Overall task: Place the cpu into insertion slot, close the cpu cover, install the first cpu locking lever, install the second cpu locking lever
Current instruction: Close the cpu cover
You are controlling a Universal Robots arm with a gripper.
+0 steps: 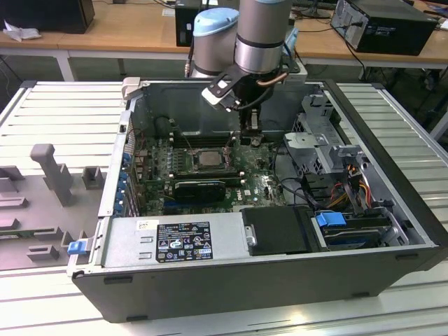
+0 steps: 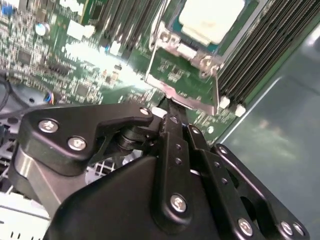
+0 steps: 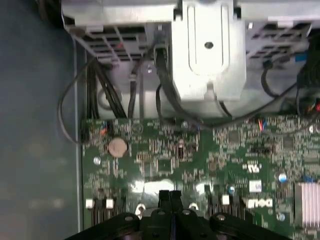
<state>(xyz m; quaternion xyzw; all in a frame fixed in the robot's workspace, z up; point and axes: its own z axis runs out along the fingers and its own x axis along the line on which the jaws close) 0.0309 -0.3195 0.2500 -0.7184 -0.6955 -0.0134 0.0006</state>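
Cpu cover (image 2: 182, 95) stands swung open just ahead of my clenched hand (image 2: 171, 106), fingertips (image 3: 165, 196) pressed together near its edge. Beyond it the cpu (image 2: 212, 20) lies in the insertion slot (image 1: 190, 161), on the board (image 3: 165, 165) inside the open computer case (image 1: 280, 280) on the bench (image 1: 63, 112).

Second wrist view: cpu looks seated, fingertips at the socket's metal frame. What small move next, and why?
Probably ease the gripper a touch sideways toward the cpu, pushing the near edge of the open cpu cover over it: the cpu already lies seated, and the shut fingers sit right at that edge.
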